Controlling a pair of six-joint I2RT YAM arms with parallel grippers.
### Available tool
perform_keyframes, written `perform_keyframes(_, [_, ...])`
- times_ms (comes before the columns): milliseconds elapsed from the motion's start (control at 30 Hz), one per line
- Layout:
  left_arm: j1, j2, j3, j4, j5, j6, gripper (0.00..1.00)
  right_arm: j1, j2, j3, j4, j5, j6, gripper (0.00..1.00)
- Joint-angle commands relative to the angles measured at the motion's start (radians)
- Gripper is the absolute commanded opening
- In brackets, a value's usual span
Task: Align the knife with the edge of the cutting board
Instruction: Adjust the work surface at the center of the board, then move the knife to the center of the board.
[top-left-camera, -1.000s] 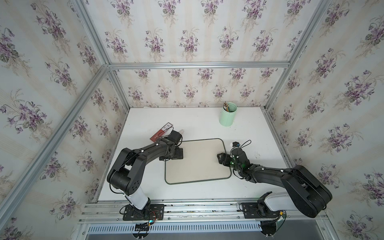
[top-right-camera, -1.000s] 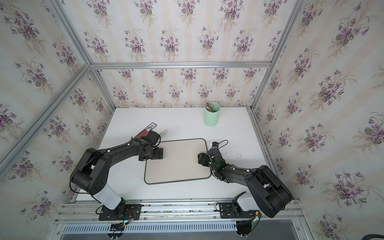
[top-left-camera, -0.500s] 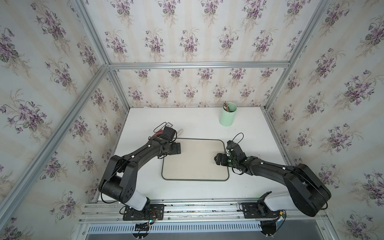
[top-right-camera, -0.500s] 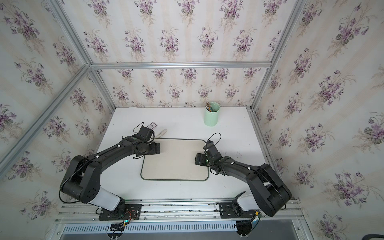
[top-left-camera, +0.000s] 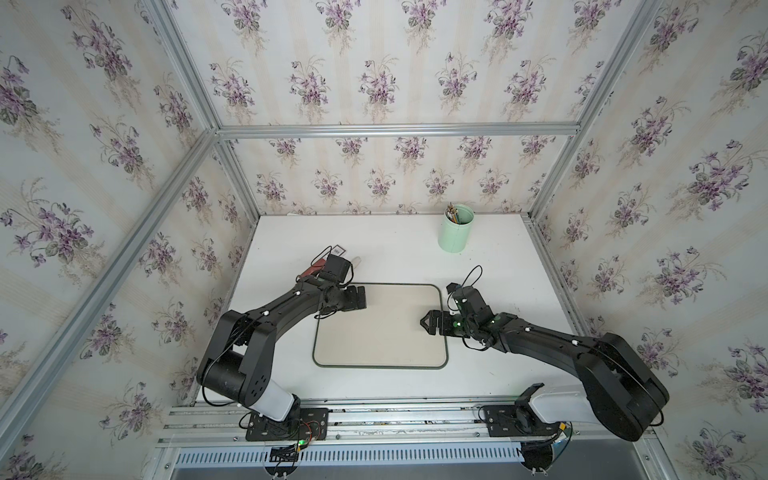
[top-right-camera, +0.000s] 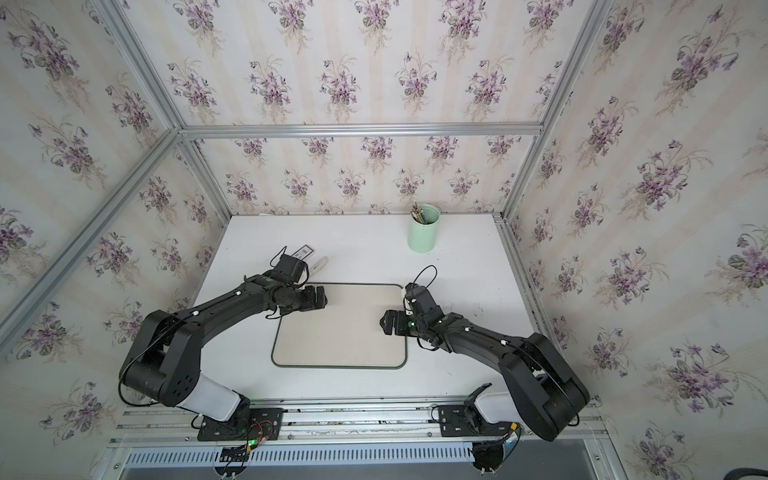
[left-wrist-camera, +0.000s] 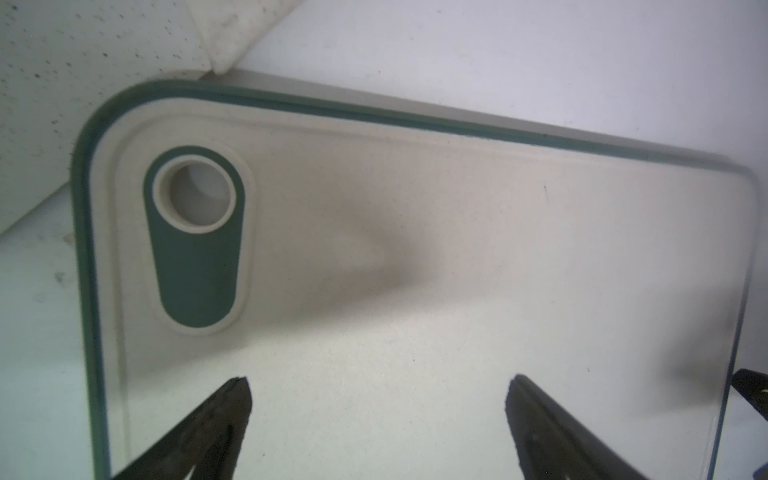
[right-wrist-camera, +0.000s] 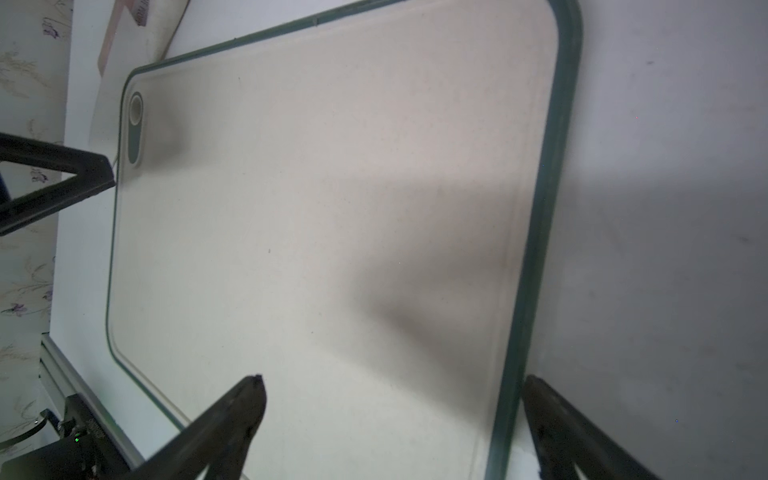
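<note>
Right tool (right-wrist-camera: 392, 380), fingers spread, straddles the cutting board (right-wrist-camera: 311, 208) rim.

Both top views looked steeply down from high above the front at the whole white tabletop (top-left-camera: 395, 249). Both wrist cameras looked, very near and from opposite ends, at the same large beige green-rimmed cutting board (left-wrist-camera: 415, 291).

bright, even, soft light in both top views, only faint shadows on the flat white tabletop (top-left-camera: 399, 253), straight lines bowing toward the edges, wrist views hazier, fuzzy grey shadows across the large beige green-rimmed cutting board (left-wrist-camera: 519, 216), nearest bits kinda blurry
</note>
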Motion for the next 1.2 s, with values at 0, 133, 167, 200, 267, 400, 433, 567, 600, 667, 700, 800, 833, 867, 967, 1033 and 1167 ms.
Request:
perform_keyframes(0, [0.010,-0.006,0.008,-0.007,0.018,0.006,0.99,0.000,-0.008,0.007,-0.002,-0.014,-0.022,1.00])
perform_keyframes(133, [0.010,-0.045,-0.015,0.008,0.034,0.002,0.99,0.000,-0.004,0.036,-0.012,0.011,-0.047,1.00])
perform_keyframes(167, [0.012,-0.058,-0.023,0.013,0.037,0.000,0.99,0.000,-0.001,0.047,-0.018,0.023,-0.052,1.00])
perform_keyframes(200, [0.011,-0.072,-0.034,0.018,0.038,-0.002,0.99,0.000,0.001,0.057,-0.023,0.032,-0.059,1.00])
perform_keyframes(267, [0.011,-0.100,-0.053,0.016,0.031,-0.006,0.99,0.000,0.008,0.083,-0.032,0.042,-0.076,0.99])
perform_keyframes(400, [0.015,-0.139,-0.094,0.001,-0.004,-0.015,0.99,0.000,0.025,0.142,-0.032,0.059,-0.091,0.98])
perform_keyframes(433, [0.020,-0.181,-0.107,0.000,-0.013,-0.018,0.99,0.000,0.033,0.161,-0.027,0.061,-0.095,0.98])
perform_keyframes(567, [0.051,-0.226,-0.153,0.005,-0.023,-0.037,0.99,0.000,0.095,0.252,-0.013,0.044,-0.092,0.97])
perform_keyframes(600, [0.063,-0.240,-0.161,0.002,-0.025,-0.040,0.99,0.000,0.113,0.274,-0.013,0.034,-0.087,0.96])
perform_keyframes(667, [0.096,-0.265,-0.175,-0.012,-0.039,-0.049,0.99,0.001,0.166,0.334,-0.011,0.013,-0.072,0.95])
perform_keyframes(700, [0.111,-0.279,-0.181,-0.018,-0.045,-0.054,0.99,0.002,0.185,0.357,-0.013,0.008,-0.064,0.94])
perform_keyframes(800, [0.174,-0.328,-0.206,-0.030,-0.060,-0.069,0.99,0.011,0.271,0.458,-0.036,-0.001,-0.043,0.93])
perform_keyframes(833, [0.195,-0.348,-0.218,-0.034,-0.071,-0.077,0.99,0.019,0.308,0.502,-0.054,0.006,-0.034,0.92])
perform_keyframes(867, [0.218,-0.366,-0.229,-0.034,-0.077,-0.081,0.99,0.027,0.340,0.538,-0.066,0.006,-0.034,0.92])
perform_keyframes(967, [0.294,-0.403,-0.257,-0.045,-0.090,-0.101,0.99,0.064,0.448,0.665,-0.107,0.025,-0.030,0.90])
perform_keyframes(1033, [0.340,-0.410,-0.267,-0.047,-0.090,-0.115,0.99,0.087,0.526,0.750,-0.118,0.031,-0.025,0.89])
perform_keyframes(1167, [0.406,-0.387,-0.274,-0.044,-0.088,-0.123,0.99,0.125,0.703,0.935,-0.131,0.029,-0.006,0.86])
